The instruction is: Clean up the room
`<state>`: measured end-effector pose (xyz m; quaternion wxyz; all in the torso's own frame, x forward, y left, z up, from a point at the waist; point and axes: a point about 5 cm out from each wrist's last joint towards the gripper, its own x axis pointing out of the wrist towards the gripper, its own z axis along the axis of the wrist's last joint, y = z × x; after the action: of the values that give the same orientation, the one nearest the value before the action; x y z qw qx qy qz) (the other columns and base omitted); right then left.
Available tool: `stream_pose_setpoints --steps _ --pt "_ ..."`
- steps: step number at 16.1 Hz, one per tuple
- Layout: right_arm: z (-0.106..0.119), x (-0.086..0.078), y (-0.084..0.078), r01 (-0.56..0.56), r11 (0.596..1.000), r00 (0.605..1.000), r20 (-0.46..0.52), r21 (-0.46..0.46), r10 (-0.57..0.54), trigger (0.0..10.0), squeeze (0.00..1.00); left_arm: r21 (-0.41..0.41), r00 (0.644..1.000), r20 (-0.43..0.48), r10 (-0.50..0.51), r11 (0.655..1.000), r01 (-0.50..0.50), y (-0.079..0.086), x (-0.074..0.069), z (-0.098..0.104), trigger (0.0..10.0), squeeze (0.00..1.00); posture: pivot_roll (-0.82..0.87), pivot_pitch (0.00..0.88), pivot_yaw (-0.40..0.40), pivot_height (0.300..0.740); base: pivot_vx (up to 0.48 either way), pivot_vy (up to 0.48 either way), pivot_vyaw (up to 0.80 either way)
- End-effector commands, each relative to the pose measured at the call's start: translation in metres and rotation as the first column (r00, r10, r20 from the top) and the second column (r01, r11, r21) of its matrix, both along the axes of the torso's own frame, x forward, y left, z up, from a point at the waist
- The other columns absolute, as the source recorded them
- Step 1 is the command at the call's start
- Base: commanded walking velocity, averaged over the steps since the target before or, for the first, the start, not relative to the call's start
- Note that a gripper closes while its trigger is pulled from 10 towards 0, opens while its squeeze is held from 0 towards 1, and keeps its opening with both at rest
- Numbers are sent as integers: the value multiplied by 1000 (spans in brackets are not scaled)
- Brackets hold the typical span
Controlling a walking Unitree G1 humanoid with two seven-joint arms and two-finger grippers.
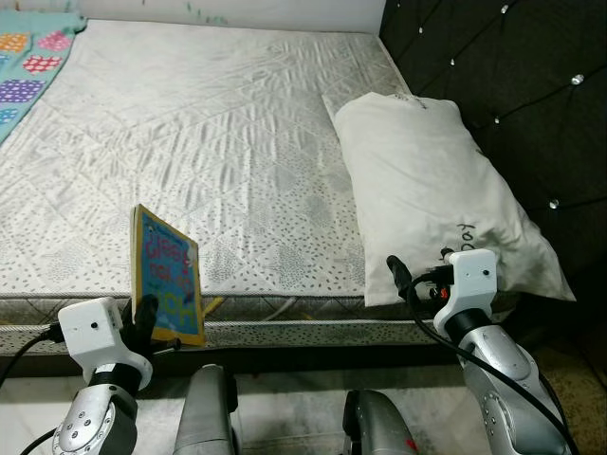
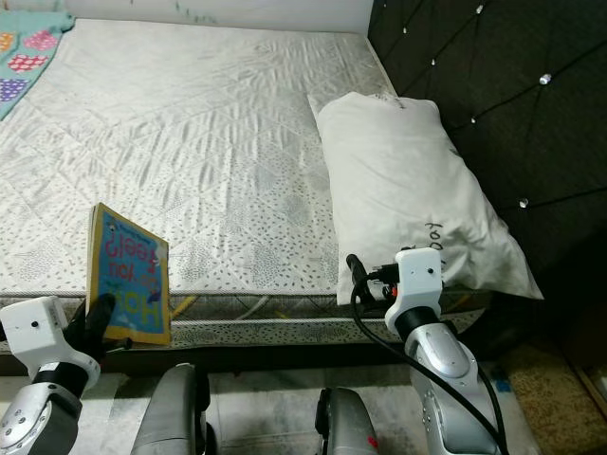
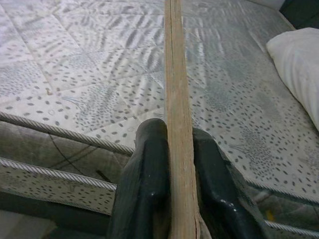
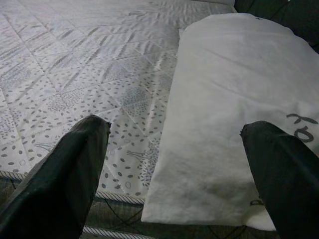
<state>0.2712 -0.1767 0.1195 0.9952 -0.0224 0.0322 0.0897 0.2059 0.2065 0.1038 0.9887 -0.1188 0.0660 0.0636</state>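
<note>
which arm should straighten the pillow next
Right. The right pincer is open and faces the pillow's near end. The left pincer is shut on the book, far to the pillow's left.

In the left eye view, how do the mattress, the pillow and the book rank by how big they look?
Largest to smallest:
1. mattress
2. pillow
3. book, held upright in the left claw; it is nearer the camera, yet looks smallest.

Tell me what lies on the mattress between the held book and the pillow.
Nothing lies there. Between the book, clamped upright in the left gripper, and the white pillow, the left eye view shows just bare patterned mattress.
</note>
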Motion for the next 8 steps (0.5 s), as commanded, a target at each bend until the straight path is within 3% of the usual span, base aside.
stream_pose_setpoints --steps 1,3,8 --pt "1 0 -3 5 1000 1000 -2 -6 -5 10000 0 6 999 43 -22 1000 22 -3 0 9 10000 0 -25 146 -56 588 0 0 0" --pt "1 0 -3 4 1000 1000 -3 -9 -4 10000 0 0 998 47 -32 999 32 -5 1 9 10000 0 -25 147 -56 588 129 0 0" --pt "-3 -1 -1 -4 1000 1000 -10 -9 4 10000 0 -8 998 54 -38 999 38 -6 4 10 10000 0 -23 147 -54 588 310 0 0"
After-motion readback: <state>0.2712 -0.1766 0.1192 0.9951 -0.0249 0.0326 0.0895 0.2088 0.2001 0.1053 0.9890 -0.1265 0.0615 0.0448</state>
